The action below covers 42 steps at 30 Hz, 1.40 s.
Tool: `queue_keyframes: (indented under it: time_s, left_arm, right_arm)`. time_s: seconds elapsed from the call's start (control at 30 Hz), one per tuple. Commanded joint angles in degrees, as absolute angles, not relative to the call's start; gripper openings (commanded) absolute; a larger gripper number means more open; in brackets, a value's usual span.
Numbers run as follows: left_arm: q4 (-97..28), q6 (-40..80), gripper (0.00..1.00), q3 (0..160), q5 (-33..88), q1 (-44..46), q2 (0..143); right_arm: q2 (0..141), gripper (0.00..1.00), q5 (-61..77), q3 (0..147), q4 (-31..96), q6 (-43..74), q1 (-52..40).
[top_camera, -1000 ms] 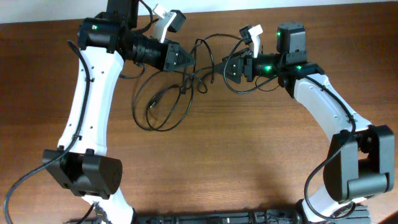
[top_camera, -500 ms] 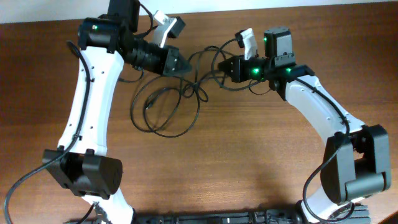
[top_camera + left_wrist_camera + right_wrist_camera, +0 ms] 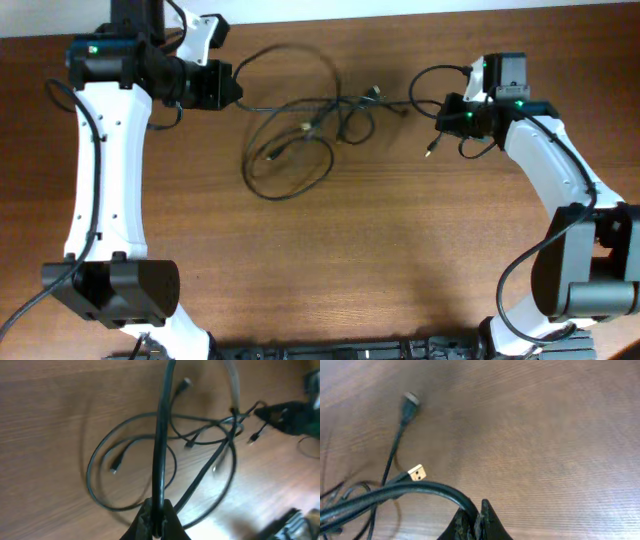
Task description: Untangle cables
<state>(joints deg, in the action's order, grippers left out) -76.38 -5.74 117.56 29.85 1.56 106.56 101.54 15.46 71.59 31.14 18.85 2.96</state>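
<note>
- I see the left gripper [image 3: 157, 510] pinched tight on one strand of the cables [image 3: 340, 105].
- Right gripper [image 3: 476, 512] clamped on another strand that curves in from the side.
- The rest lies loosely tangled on the table [image 3: 350, 260], between both arms.

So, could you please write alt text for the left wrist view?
The left end effector is shut on one black cable that runs up the picture. Behind it, more cables form tangled loops over the wooden table.
</note>
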Motion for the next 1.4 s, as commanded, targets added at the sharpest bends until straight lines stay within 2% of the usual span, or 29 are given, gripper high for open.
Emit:
queue_keyframes:
  time_s: [0.0, 0.07, 0.13, 0.2, 0.33, 0.53, 0.6, 0.7, 0.8, 0.87, 0.93, 1.0, 1.03, 1.1, 1.2, 1.37]
  left_arm:
    - [-75.7, -4.1, 0.00, 118.3, 26.1, -3.7, 104.2]
    - [-75.7, -3.6, 0.00, 118.3, 26.1, -5.0, 104.2]
    - [-75.9, -3.0, 0.00, 118.3, 26.2, -5.3, 104.2]
    - [-76.6, -3.0, 0.00, 118.3, 26.2, -5.2, 104.2]
    - [-77.4, -3.0, 0.00, 118.3, 26.2, -4.8, 104.2]
    - [-78.0, -3.0, 0.00, 118.3, 26.1, -4.0, 104.2]
    - [-78.1, -3.0, 0.00, 118.3, 25.5, -4.0, 104.2]
    - [-78.1, -3.0, 0.00, 118.3, 24.7, -4.0, 104.2]
    - [-78.7, -3.0, 0.00, 118.3, 19.9, -4.0, 104.2]
    - [-79.5, -2.4, 0.00, 118.2, 13.6, -4.0, 104.2]
    - [-80.1, -0.1, 0.00, 118.2, 12.4, -4.0, 104.2]
    - [-80.1, 0.0, 0.00, 118.2, 17.2, -4.0, 104.2]
    - [-80.0, 0.0, 0.00, 118.2, 23.9, -4.0, 104.2]
    - [-78.9, -2.5, 0.00, 118.2, 37.2, -4.0, 104.2]
    - [-77.8, -2.6, 0.00, 118.2, 46.5, -4.0, 104.2]
    - [-77.6, 4.8, 0.00, 118.2, 51.9, -4.0, 104.2]
  right_arm:
    - [101.6, 0.04, 3.8, 72.0, 33.8, 20.4, 9.8]
    - [101.6, 0.05, 4.1, 71.9, 35.0, 20.4, 11.6]
    - [101.6, 0.16, 5.0, 71.9, 35.2, 20.4, 12.1]
    - [101.6, 0.36, 8.3, 71.9, 35.1, 20.4, 11.8]
    - [101.6, 0.43, 11.3, 71.9, 35.1, 20.2, 10.5]
    - [101.6, 0.66, 19.4, 71.9, 34.7, 17.7, 6.1]
    - [101.6, 0.66, 24.9, 71.9, 33.8, 12.3, 3.7]
    - [101.6, 0.68, 25.7, 71.9, 32.8, 8.0, -0.8]
    - [101.6, 0.68, 22.5, 71.9, 31.7, 7.3, -5.2]
    - [101.6, 0.72, 21.0, 71.9, 31.3, 7.3, -7.7]
    - [101.6, 0.74, 22.6, 71.9, 31.2, 7.3, -10.2]
    - [101.6, 0.78, 25.2, 71.9, 30.9, 7.3, -12.7]
    - [101.6, 0.81, 28.2, 71.9, 29.9, 6.9, -14.4]
    - [101.6, 0.82, 35.6, 71.9, 27.0, 1.6, -17.1]
    - [101.6, 0.87, 42.6, 71.9, 21.3, -2.5, -20.1]
    - [101.6, 0.88, 52.1, 71.9, 7.2, -3.2, -23.3]
